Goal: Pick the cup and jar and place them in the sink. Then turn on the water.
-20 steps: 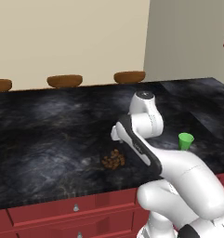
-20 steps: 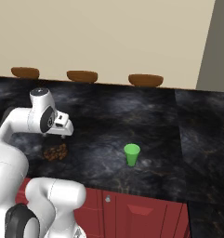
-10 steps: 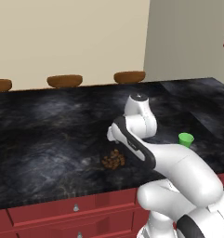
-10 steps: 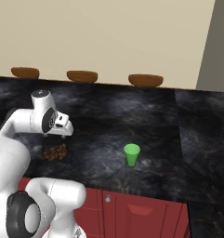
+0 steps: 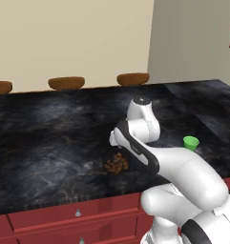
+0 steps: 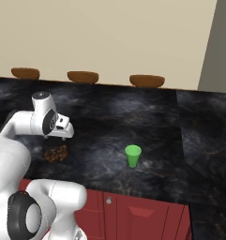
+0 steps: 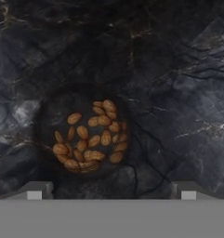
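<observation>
Red cabinet fronts (image 5: 64, 217) are seen nearest the base, under the front edge of a dark marbled counter (image 5: 45, 143). Above the counter's near part the gripper (image 7: 111, 193) is held with its jaws spread wide, nothing being gripped between them; the two fingertips (image 7: 34, 191) are shown at the bottom of the hand view, one to each side of the jar. The jar (image 5: 116, 164), of clear glass with brown nut-like pieces inside, stands on the counter just below the hand and is viewed from above (image 7: 85, 132). The cup (image 6: 132, 155), small and bright green, stands upright on the counter, well apart from the jar, on the arm's right. At the counter's far edge three brown stool tops are lined before a beige wall (image 5: 68, 38).
</observation>
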